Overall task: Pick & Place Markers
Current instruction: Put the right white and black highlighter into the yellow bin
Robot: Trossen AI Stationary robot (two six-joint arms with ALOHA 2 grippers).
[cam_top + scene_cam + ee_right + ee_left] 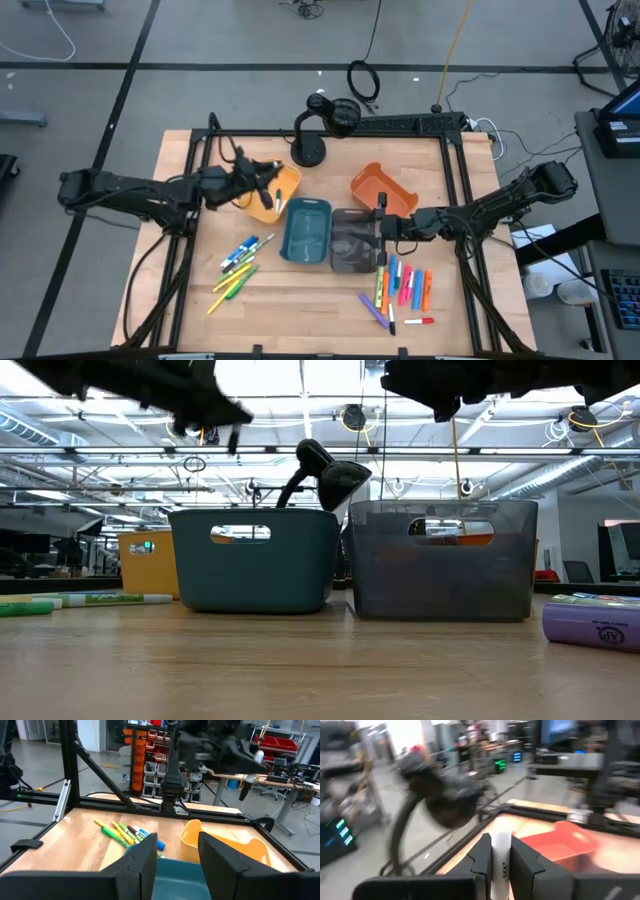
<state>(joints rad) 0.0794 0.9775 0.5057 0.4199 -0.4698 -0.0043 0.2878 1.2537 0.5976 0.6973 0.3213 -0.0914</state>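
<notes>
Purple marker (594,626) foremost; teal bin (253,559), grey bin (443,560) behind.

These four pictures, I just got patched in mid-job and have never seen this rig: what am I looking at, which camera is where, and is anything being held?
It is a robot with two dark arms at a wooden table. The overhead picture shows everything; another looks level across the tabletop; the other two come from cameras on each wrist.

On the table: a yellow bin, a teal bin, a grey bin and an orange bin. Markers lie in two groups, one to the left of the teal bin, one to the right below the grey bin.

The left gripper hangs over the yellow bin, shut on a white marker clamped between its fingers. The right gripper is over the grey bin, open and empty in its wrist view.
</notes>
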